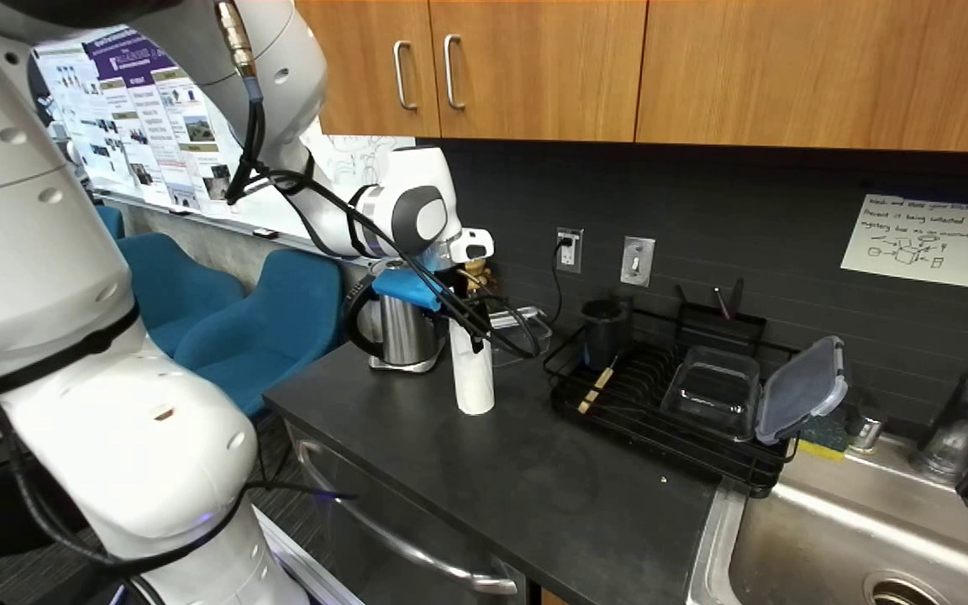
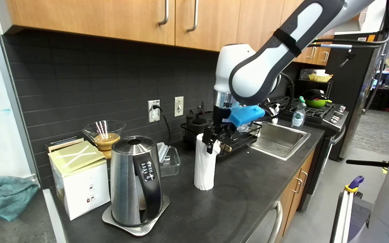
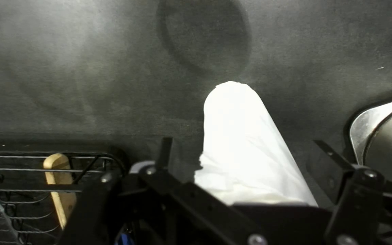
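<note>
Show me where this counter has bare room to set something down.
The widest bare patch of counter lies between the white roll, the dish rack, the sink and the front edge. A narrower one separates the roll from the kettle. Along the wall it is crowded: box, glass container, dish rack. The open hand straddles the roll's top.

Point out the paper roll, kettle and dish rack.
Paper roll (image 3: 245, 146): wrist view, middle of its white side.
Kettle (image 2: 127, 185): in an exterior view, steel body.
Dish rack (image 1: 644, 435): in an exterior view, black near side.
</note>
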Tool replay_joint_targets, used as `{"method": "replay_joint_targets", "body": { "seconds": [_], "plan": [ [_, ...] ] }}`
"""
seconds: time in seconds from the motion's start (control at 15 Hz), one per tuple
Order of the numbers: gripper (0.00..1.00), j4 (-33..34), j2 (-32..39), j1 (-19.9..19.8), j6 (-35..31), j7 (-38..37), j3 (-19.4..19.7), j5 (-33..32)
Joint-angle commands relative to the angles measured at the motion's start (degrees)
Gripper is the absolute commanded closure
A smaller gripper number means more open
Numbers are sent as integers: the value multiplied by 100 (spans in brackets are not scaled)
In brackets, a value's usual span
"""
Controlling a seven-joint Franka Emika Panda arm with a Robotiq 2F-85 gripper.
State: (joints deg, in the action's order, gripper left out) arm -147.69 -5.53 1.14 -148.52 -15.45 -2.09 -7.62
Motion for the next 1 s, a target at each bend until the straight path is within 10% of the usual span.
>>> {"method": "replay_joint_targets", "body": {
  "seconds": [0.0,0.6,0.67,0.93],
  "plan": [
    [0,4,-4,-34,10,15,-32,13],
    [0,10,-15,-31,33,76,-22,43],
    [25,2,-24,-23,8,121,-19,70],
    [47,-6,-22,-19,-36,171,-20,66]
  ]
}}
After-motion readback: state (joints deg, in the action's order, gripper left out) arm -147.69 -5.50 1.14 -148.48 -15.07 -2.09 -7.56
